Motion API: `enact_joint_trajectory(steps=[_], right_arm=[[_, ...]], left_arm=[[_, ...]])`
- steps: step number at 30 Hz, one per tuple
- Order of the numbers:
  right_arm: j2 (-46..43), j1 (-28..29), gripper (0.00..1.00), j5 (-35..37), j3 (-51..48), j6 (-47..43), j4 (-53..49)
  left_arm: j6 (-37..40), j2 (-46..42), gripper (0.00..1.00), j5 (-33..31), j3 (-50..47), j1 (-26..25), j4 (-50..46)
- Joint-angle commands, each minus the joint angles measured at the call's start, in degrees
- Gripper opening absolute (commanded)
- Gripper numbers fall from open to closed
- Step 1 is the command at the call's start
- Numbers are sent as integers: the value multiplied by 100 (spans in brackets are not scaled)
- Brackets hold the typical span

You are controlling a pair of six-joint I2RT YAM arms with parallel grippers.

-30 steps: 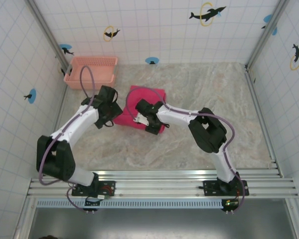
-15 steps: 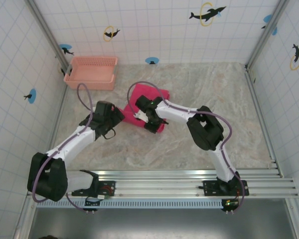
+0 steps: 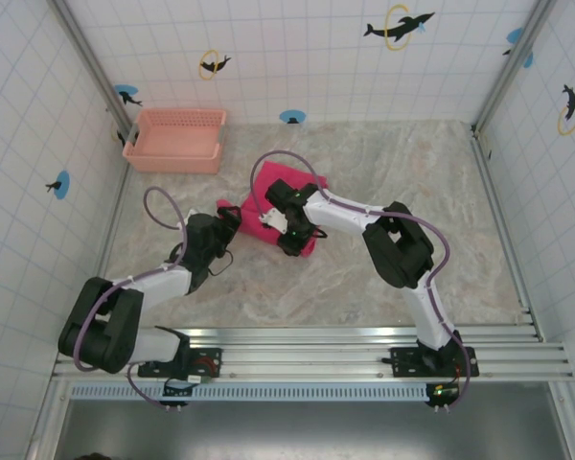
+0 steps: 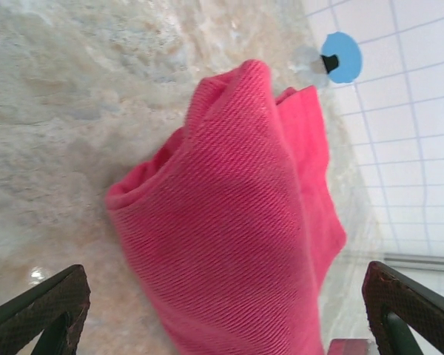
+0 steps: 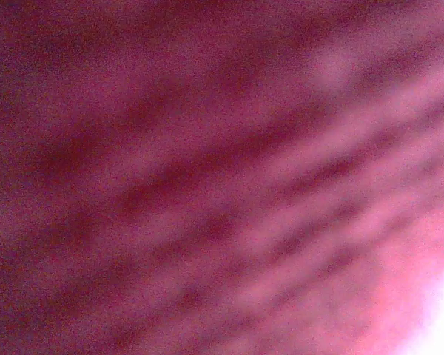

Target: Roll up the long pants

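Note:
The long pants (image 3: 302,196) lie as a thick folded magenta bundle in the middle of the marble table. My left gripper (image 3: 226,222) sits just off the bundle's near-left corner. Its left wrist view has the pants (image 4: 237,207) rising ahead, with both dark fingertips (image 4: 48,303) spread wide at the bottom corners, so it is open and holds nothing. My right gripper (image 3: 289,232) is pressed down on the bundle's near edge. Blurred magenta pants (image 5: 222,177) lie tight against the right wrist camera, so its jaws are hidden.
A salmon plastic basket (image 3: 174,139) stands at the back left against the tiled wall. Tiled walls close the table on three sides, and a metal rail (image 3: 307,350) runs along the near edge. Bare marble lies right of the bundle.
My left arm has shifted slightly right and lower, and its gripper stays by the bundle's left side. The right gripper stays on the cloth.

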Motion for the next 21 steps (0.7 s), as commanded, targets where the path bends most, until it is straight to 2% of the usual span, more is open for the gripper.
enact_joint_trajectory(steps=[1,8,18,21], right_arm=[[762,112,0,-944,-473,62,-621],[742,109,0,-1031,-504,57,-561],[682,100,0,-1016,-610,18,-518],[654,74,0,-1007,-629,5,-533]], left_arm=[[-226,105,97,-25,-116,-63,862],[-339,230,97,-101,-212,-142,948],[-861,1849,95,-184,-188,-423,3099],[-783,1815,94,-326,-55,-564,2709]])
